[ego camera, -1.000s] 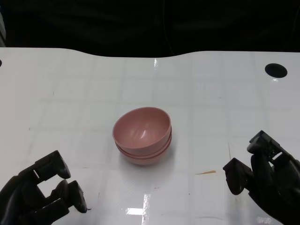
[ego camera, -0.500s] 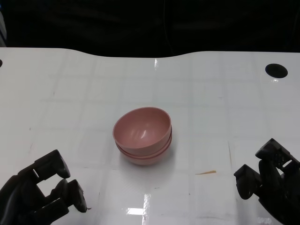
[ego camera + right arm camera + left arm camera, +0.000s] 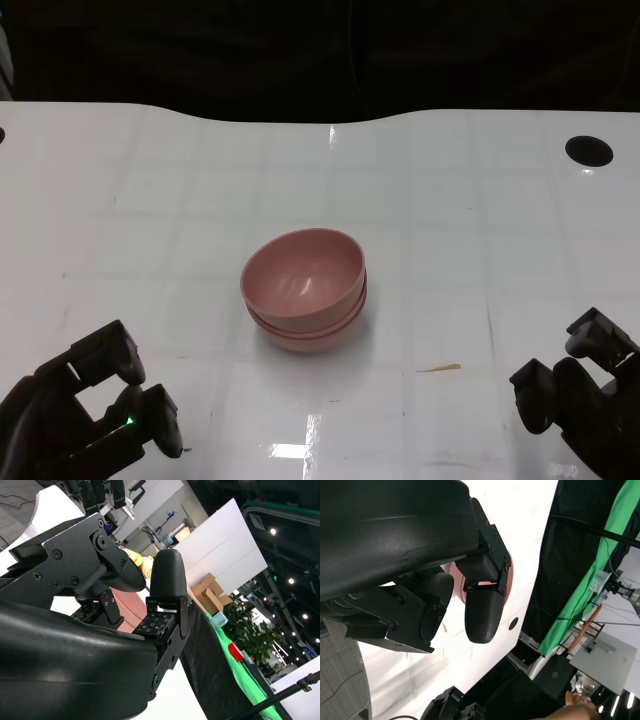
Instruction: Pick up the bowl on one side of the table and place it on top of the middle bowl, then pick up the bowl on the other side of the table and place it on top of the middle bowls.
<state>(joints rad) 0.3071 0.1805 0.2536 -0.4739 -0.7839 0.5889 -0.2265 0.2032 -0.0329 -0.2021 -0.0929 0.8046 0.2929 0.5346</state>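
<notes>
Wide white table, glossy, with a dark round hole near two o'clock at the far edge. At the centre, pink bowls nested in one upright stack, seemingly three judging by the rims, resting on the table and touched by neither hand. Down at seven o'clock, left hand, black, low over the table, fingers apart and grasping nothing, a small green light showing between them. At five o'clock, right hand, partly cut off by the frame edge, fingers likewise spread with nothing in them, well apart from the bowls. Between bowls and right hand, at about four o'clock from the stack, a thin orange sliver lying flat on the table.
</notes>
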